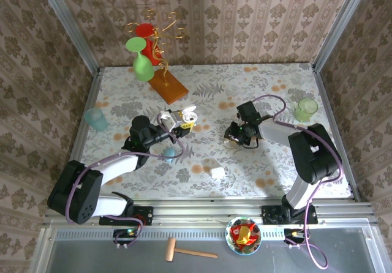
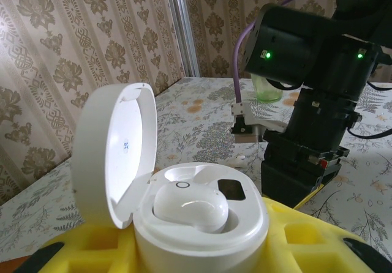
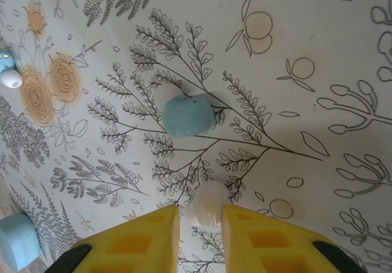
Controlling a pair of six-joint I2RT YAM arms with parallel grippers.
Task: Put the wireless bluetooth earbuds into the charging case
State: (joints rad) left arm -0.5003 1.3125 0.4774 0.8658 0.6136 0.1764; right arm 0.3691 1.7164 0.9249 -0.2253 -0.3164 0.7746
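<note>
Right fingers [image 3: 147,239], narrow, straddle a white earbud [image 3: 208,204] on the worktop [image 3: 331,89], grip uncertain; left fingers [image 2: 309,242] clamp the open charging case [image 2: 116,157]. The rounded earbud may squirt free if pinched off-centre.

Top view, lower left: the left arm [image 1: 116,166], white shells between black joint housings, with a purple cable [image 1: 101,161] along it. Lower right, the right arm [image 1: 309,153] has the same black-and-white build and another purple lead [image 1: 270,96] off its wrist. At the bottom of the right wrist view, the right gripper [image 3: 200,215] has bright yellow fingers [image 3: 135,242] with square pockets moulded in. Upper right of the left wrist view, two green lights [image 2: 267,55] glow on a black housing [image 2: 306,46].
</note>
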